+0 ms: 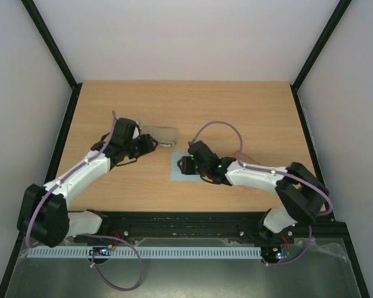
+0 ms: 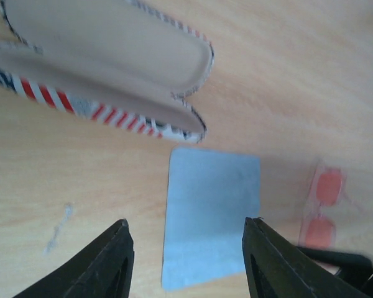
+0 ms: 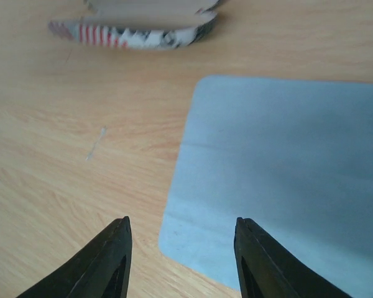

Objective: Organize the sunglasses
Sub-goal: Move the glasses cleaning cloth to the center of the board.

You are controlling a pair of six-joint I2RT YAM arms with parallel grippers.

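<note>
**Case open and empty, sunglasses waiting to be picked up**

The flag-patterned case (image 2: 112,115) lies open on the bench (image 2: 298,74), left of centre, and its pale lining shows nothing inside. The light blue cloth (image 2: 211,211) lies flat just to the near right of it, with a strip of bare wood between them. The sunglasses (image 2: 323,208) lie on the bench just to the right of the cloth, not touching it. The left wrist view shows them as two blurred orange-red lenses, and I cannot tell whether the arms are folded. In the overhead view the right arm covers that spot.

The left end effector (image 2: 188,223) hangs by the case with its fingers spread and nothing between them. The right end effector (image 3: 183,220) is also parted and empty, poised low over the left edge of the cloth.

Judging by this, the step in hand is the pick-up: nothing is gripped and the case is ready to receive. The right arm looks the better placed, since the glasses lie on its side. It would need to draw back to the right, line up across the thin frame rather than a lens, and close gently. The carry to the case then calls for matching the length of the glasses to the long axis of the case. The left end effector could steady the case or shut the lid.
</note>
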